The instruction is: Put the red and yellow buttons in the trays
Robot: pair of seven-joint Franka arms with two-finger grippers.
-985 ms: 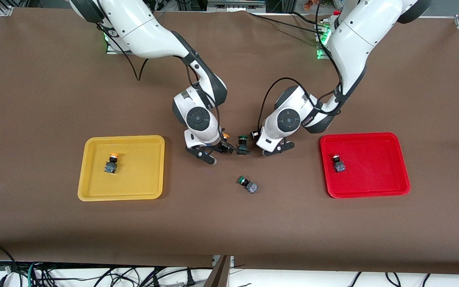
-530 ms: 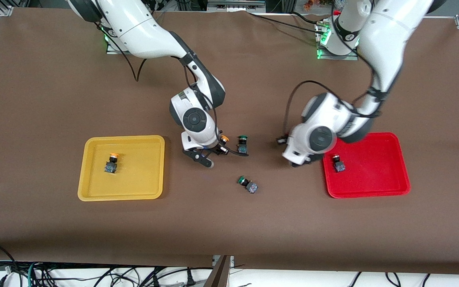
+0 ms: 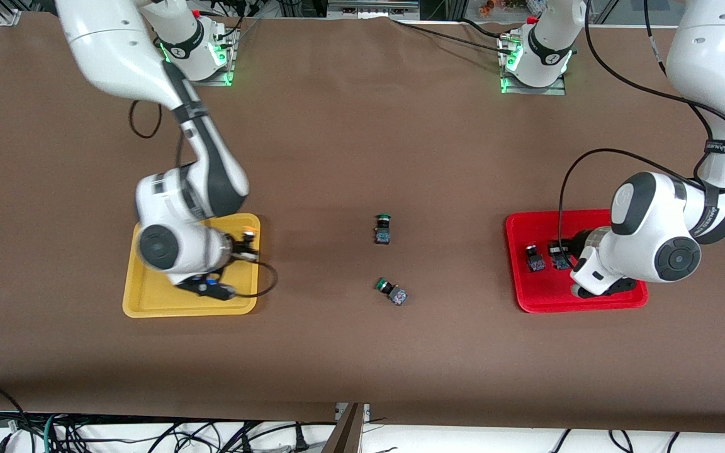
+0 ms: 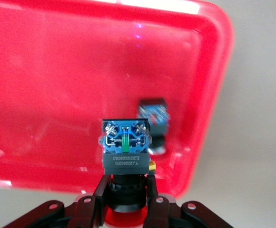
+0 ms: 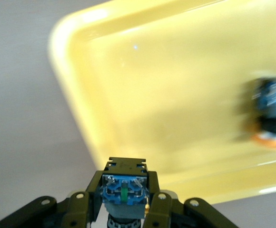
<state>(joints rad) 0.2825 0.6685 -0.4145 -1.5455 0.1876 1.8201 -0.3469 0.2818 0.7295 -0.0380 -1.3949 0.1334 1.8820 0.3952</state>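
while both arms are hanging over their trays, i am seeing the left gripper point(image 4: 126, 202) over the red tray point(image 3: 614, 220), its fingers point(image 4: 99, 197) pinching a button point(image 4: 126, 142) by the cap end so the blue terminal face is pointing away from the wrist; in the left wrist view the cap colour is hidden. another red button point(image 3: 534, 258) is lying in the red tray, near the rim toward the right arm's end, and the held one is showing just beside it in the front view. the right gripper point(image 5: 124, 209) is hovering over the yellow tray point(image 3: 148, 305), close to the corner toward the left arm's end, and is clamping a second button point(image 5: 123, 187) by its terminal housing. a yellow button point(image 5: 271, 114) is lying in the yellow tray, blurred in the right wrist view. two green buttons are sitting on the brown table point(image 3: 362, 352) between the trays: both on their sides, one straight in the front view, the other point(image 3: 391, 291) slanted and nearer to the front camera than the straight one
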